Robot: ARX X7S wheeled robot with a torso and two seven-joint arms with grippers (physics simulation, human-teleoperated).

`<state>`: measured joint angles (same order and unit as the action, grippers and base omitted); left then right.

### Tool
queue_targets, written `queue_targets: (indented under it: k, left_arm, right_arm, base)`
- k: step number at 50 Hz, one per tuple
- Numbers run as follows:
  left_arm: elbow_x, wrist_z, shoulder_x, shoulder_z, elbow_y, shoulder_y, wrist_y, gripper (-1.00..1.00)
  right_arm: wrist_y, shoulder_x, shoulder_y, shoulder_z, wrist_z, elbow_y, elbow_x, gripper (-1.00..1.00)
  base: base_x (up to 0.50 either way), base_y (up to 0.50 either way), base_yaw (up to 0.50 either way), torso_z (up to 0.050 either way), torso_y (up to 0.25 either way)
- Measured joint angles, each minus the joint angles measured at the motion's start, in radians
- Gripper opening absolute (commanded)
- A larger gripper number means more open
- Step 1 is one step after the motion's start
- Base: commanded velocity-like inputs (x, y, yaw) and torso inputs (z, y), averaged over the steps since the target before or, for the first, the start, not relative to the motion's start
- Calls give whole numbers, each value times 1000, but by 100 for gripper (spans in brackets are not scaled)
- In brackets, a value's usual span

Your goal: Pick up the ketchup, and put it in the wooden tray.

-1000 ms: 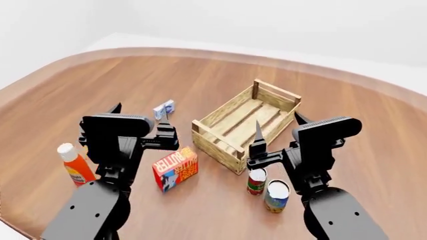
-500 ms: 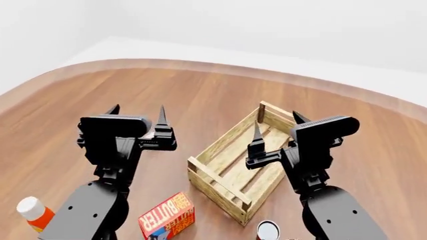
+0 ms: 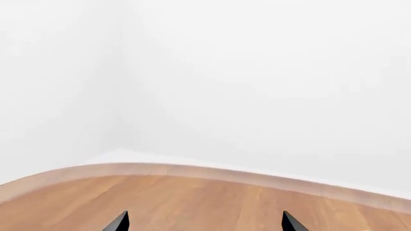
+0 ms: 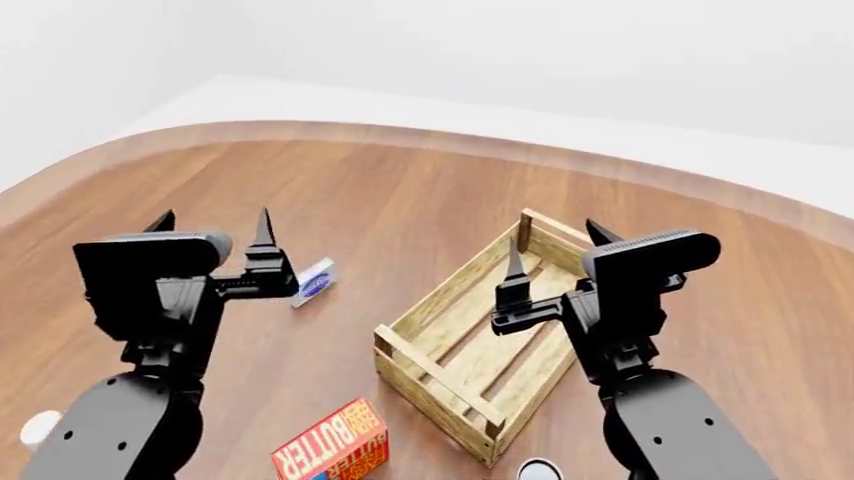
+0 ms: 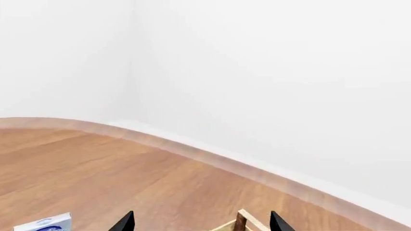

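Note:
Of the ketchup, only the white cap [image 4: 36,428] shows, at the head view's lower left edge beside my left arm; its red body is hidden. The wooden tray [image 4: 447,292], a pale slatted crate, lies empty at the middle of the table. My left gripper [image 4: 214,222] is open in the air, well left of the tray and farther out over the table than the cap. My right gripper [image 4: 554,240] hangs open over the tray's far end. In the wrist views, the left gripper [image 3: 204,224] and the right gripper [image 5: 201,224] hold nothing. A tray corner post [image 5: 242,221] shows between the right fingertips.
A red butter box [image 4: 330,445] stands in front of the tray. A small blue-and-white box [image 4: 315,281] [image 5: 45,224] lies left of the tray. A can top [image 4: 538,470] peeks at the bottom edge. The round table's far rim [image 4: 441,140] curves behind.
The head view tilted up, sliding the objects down the picture. My left arm then swung left, uncovering the blue-and-white box. The right arm stayed over the tray.

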<state>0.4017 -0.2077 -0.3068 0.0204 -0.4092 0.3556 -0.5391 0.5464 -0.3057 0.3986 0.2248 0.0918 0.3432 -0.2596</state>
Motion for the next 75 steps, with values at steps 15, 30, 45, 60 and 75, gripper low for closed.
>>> queue_targets:
  k: [15,30,45,60,75]
  left_arm:
    - [46,-43,-67,-191,-66,-127,0,100]
    - [95,-47,-101,-368,-157,-296,20,100]
    - [70,9,-96,-444,-133,-441,121,100]
    - [32,59,-64,-443,-56,-525,221,100]
    - [1,80,-37,-435,18,-562,290,100]
  right_arm:
    - [-10,-3,11,10,-7,-12,-5,100]
    - [-17,-3,36,38,-12,-18,5,100]
    - [-25,9,60,75,-5,-28,25,100]
    - [-7,8,65,98,12,-7,38,100]
    - [22,0,57,107,31,33,41,100]
  base:
    - [0,0,0,0,0]
    - [0,0,0,0,0]
    - [0,0,0,0,0]
    - [0,0,0,0,0]
    - [0,0,0,0,0]
